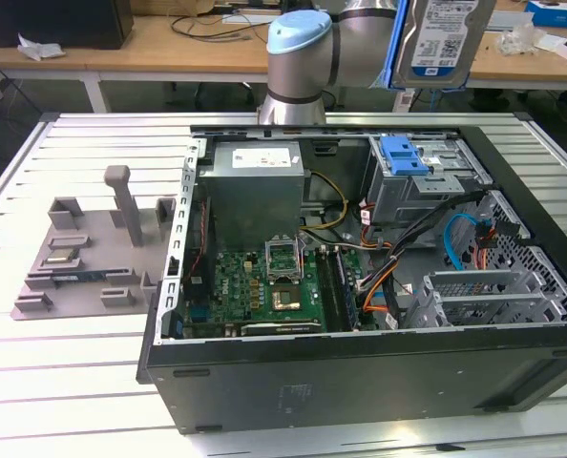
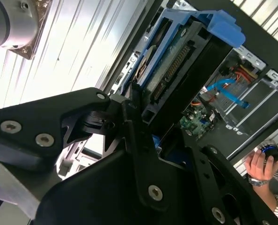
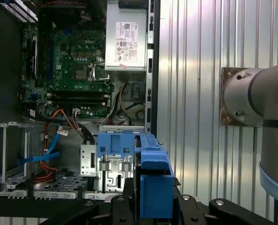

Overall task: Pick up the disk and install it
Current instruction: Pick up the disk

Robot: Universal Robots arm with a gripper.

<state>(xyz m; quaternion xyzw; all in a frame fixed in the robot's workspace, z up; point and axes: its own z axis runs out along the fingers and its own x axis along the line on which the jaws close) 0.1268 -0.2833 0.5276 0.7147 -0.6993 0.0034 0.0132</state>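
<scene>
The gripper [image 2: 155, 131] is clamping its black fingers [image 2: 139, 154] on the disk [image 2: 171, 65]. It is holding one end of the blue carrier bracket, and the rest of the drive is projecting out past the fingertips. In the exterior view the disk is hanging high above the drive cage [image 1: 427, 191], well apart from it and touching nothing of the case.

Judging from that, the pick-up is done and carrying the disk toward the cage is the step in hand. The install has not begun. Seating it is, I judge, going to call for squaring the carrier with the cage's open bay. The bracket rails would likely bind if the drive is entering tilted. The blue and orange cables [image 1: 460, 243] lying just beside the cage could also snag.

A fixed blue latch [image 1: 403, 155] is sitting on top of the cage. The grey power supply [image 1: 255, 181] is lying beside the cage, toward the exterior view's left, and the green motherboard [image 1: 264, 286] is near the cage on that same side.

The disk is showing as a silver rectangle with a white-and-blue label facing the exterior view, framed by blue plastic along its edges. In the second wrist view its circuit-board face and a row of connector pins are showing at the held end.
</scene>
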